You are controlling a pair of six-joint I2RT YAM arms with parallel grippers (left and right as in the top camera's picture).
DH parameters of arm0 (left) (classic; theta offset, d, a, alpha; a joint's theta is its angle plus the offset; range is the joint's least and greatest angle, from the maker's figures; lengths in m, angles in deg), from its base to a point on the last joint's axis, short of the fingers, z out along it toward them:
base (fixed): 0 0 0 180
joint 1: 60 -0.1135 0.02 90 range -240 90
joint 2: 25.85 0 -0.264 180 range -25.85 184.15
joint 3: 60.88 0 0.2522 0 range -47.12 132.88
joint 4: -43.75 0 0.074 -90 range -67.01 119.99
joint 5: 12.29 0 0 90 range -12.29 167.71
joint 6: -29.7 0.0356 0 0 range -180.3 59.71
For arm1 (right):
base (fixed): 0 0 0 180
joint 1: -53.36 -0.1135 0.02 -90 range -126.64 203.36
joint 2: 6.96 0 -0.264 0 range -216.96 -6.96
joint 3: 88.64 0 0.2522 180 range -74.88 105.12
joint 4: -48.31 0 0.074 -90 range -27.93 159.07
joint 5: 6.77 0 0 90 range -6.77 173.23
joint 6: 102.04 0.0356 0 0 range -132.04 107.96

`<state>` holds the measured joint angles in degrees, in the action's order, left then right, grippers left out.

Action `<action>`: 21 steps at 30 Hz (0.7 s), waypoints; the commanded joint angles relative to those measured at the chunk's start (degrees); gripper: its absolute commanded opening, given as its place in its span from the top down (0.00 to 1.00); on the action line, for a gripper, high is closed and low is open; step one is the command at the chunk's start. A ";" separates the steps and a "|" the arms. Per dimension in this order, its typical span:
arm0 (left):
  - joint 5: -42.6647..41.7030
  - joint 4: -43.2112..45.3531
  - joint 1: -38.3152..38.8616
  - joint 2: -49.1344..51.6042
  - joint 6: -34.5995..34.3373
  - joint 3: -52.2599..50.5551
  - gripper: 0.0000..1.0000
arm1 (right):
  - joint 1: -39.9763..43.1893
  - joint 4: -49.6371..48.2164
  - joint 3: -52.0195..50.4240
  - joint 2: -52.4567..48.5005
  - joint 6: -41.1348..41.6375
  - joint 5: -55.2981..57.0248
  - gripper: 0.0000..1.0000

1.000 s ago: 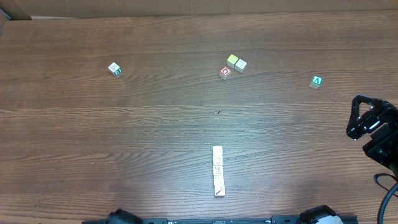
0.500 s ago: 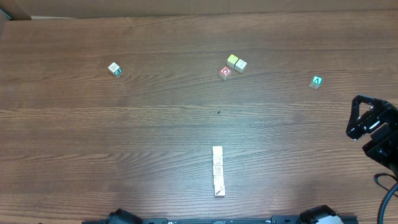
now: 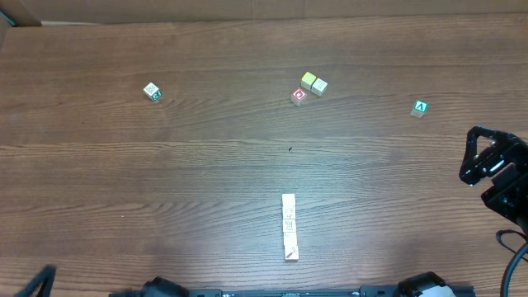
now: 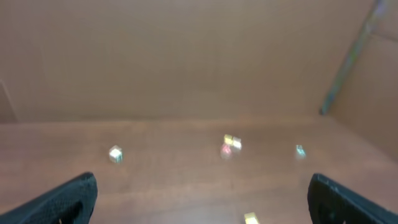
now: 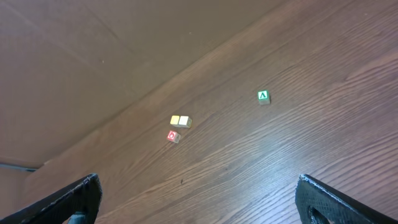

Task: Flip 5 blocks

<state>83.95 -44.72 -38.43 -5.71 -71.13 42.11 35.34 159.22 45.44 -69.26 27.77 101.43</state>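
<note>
- Blocks (image 3: pixel 289 227): pale cubes lie end to end in one straight row, each touching the next. The row sits toward the front of the table (image 3: pixel 165 181), a little right of centre, and runs front to back. Faint dark marks show on the upper faces. The seams are too fine to confirm the count from above.
- Blocks, left wrist view: only one end of the row shows, at the bottom edge and blurred.
- Left gripper (image 4: pixel 202 190): jaws stand wide apart with nothing between them. From overhead only a dark sliver of it shows at the front left corner, well apart from the row.
- Right gripper (image 3: pixel 469 155): at the right edge of the table, jaws spread wide and empty. It is well apart from the row and touches no cube.
- Yellow cube (image 3: pixel 308 80) and cream cube (image 3: pixel 319 86): side by side and touching, toward the back, right of centre.
- Red-ringed cube (image 3: pixel 299 96): just beside that pair, on its front left.
- Green-lettered cube (image 3: pixel 420 108): alone at the far right, and the cube nearest the right gripper, though clear of it.
- Green-marked cube (image 3: pixel 152 91): alone at the back left, well apart from everything else.
- Table surface: brown wood grain.
</note>
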 commanded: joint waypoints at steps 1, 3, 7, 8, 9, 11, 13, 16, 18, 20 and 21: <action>-1.90 7.89 -5.75 -3.43 -1.20 -10.54 0.00 | 0.26 -0.11 0.02 -0.07 -0.66 -0.07 0.00; -4.57 15.28 -9.55 -6.34 -1.20 -18.60 0.00 | 0.26 -0.11 0.02 -0.07 -0.66 -0.07 0.00; -9.01 32.02 -15.65 -13.38 -1.20 -37.42 0.00 | 0.26 -0.11 0.02 -0.07 -0.66 -0.07 0.00; -9.86 36.61 -16.81 -15.06 -1.20 -42.40 0.00 | 0.26 -0.11 0.02 -0.07 -0.66 -0.07 0.00; -10.60 39.91 -17.53 -16.20 -1.20 -45.94 0.00 | 0.26 -0.11 0.02 -0.07 -0.66 -0.07 0.00; -11.76 51.10 -19.26 -19.02 -1.22 -57.68 0.00 | 0.26 -0.11 0.02 -0.07 -0.66 -0.07 0.00; -11.82 57.40 -19.69 -19.89 -1.22 -63.82 0.01 | 0.26 -0.11 0.02 -0.07 -0.66 -0.07 0.00; -9.94 65.09 -19.71 -19.93 -0.94 -71.45 0.00 | 0.26 -0.11 0.02 -0.07 -0.66 -0.07 0.00; -7.54 68.41 -19.74 -19.93 -0.96 -75.34 0.00 | 0.26 -0.11 0.02 -0.07 -0.66 -0.07 0.00; -4.37 70.90 -19.71 -19.93 -0.94 -78.82 0.00 | 0.26 -0.11 0.02 -0.07 -0.66 -0.07 0.00; -2.93 72.06 -19.74 -19.93 -0.94 -80.26 0.00 | 0.26 -0.11 0.02 -0.07 -0.66 -0.07 0.00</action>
<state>75.75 24.52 -57.80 -24.61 -72.00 -34.35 35.39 159.26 45.33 -69.26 27.57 101.41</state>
